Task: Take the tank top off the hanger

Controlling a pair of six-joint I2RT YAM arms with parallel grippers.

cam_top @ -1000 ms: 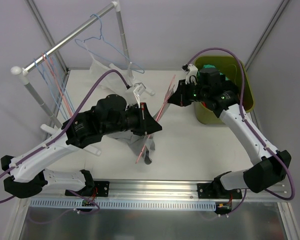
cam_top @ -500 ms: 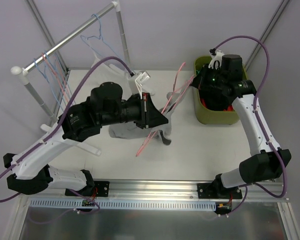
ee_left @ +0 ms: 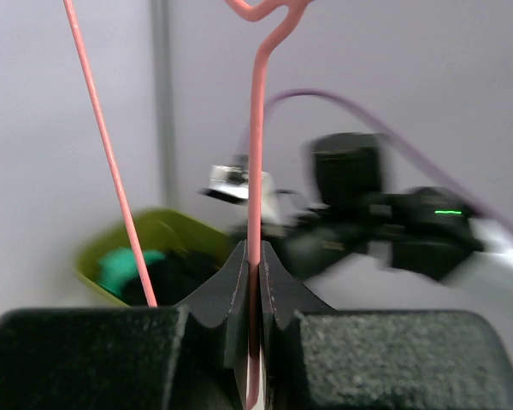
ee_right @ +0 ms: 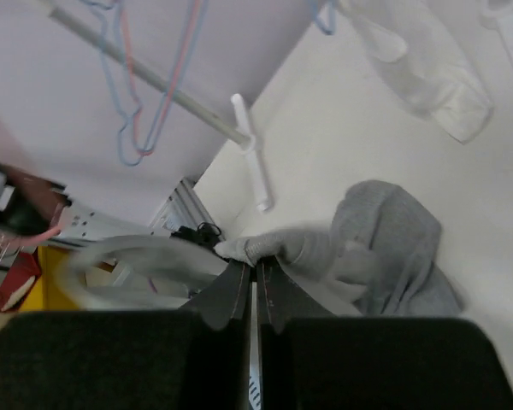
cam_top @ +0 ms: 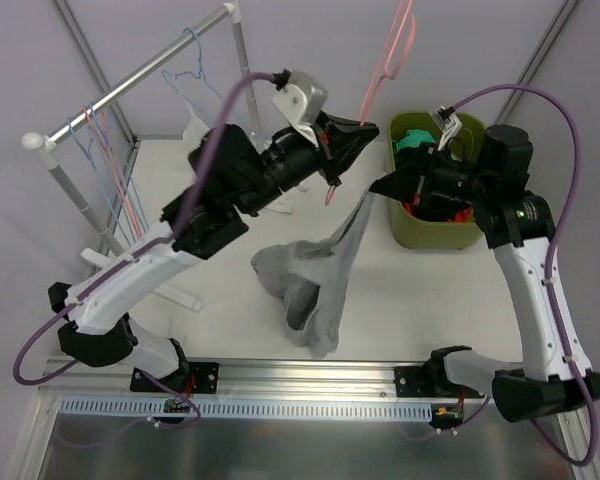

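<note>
The grey tank top (cam_top: 315, 278) hangs free of the pink hanger (cam_top: 388, 52); its lower part rests crumpled on the white table (cam_top: 400, 300). My left gripper (cam_top: 365, 130) is raised high and shut on the hanger's wire (ee_left: 255, 213). The hanger's hook and shoulder rise above the gripper. My right gripper (cam_top: 377, 187) is shut on an upper edge of the tank top (ee_right: 359, 248) and holds it stretched up from the table. In the right wrist view the cloth bunches at the fingertips (ee_right: 239, 282).
A green bin (cam_top: 427, 190) with teal and red cloth stands at the back right, under my right arm. A clothes rail (cam_top: 130, 85) with blue and pink hangers stands at the back left. A pale garment (cam_top: 195, 135) hangs there.
My left gripper has lifted the pink hanger up and to the right, out of the tank top. My right gripper has moved up, holding the cloth, which now hangs off the hanger.
</note>
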